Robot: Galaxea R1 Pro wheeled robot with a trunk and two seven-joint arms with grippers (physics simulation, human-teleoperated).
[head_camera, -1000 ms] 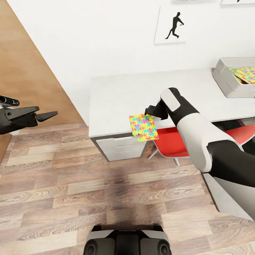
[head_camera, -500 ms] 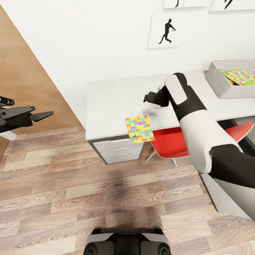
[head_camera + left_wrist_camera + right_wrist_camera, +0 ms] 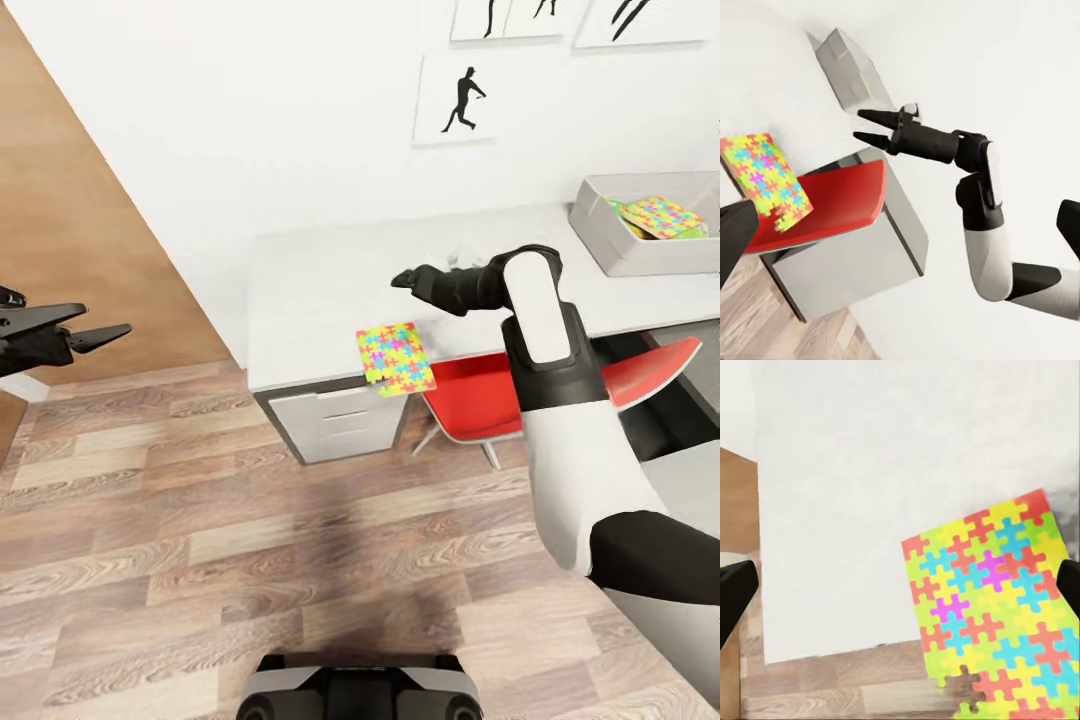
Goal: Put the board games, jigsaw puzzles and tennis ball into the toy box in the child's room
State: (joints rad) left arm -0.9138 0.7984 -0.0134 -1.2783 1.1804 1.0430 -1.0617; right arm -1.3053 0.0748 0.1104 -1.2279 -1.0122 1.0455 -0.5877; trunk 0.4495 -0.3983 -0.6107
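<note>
A multicolour jigsaw puzzle [image 3: 395,358] lies flat at the front edge of the pale table [image 3: 320,280], one corner hanging over it; it also shows up close in the right wrist view [image 3: 990,600]. My right gripper [image 3: 405,278] hovers open over the table just behind the puzzle, holding nothing, its fingers spread [image 3: 864,125]. At the table's far right stands the grey toy box [image 3: 600,240] with a second jigsaw puzzle [image 3: 660,216] lying inside on something green-edged. My left gripper [image 3: 95,335] hangs open and empty over the floor, far to the left.
A red chair [image 3: 480,395] is tucked under the table beside the white drawers [image 3: 340,420]. A wooden panel [image 3: 60,200] runs along the left. Black silhouette prints [image 3: 460,95] hang on the white wall. Wood plank floor lies between my base [image 3: 355,690] and the table.
My right gripper has drawn back and up from the puzzle's corner, the forearm swinging round. The puzzle stays at the table edge. The view has shifted, showing more of the toy box.
</note>
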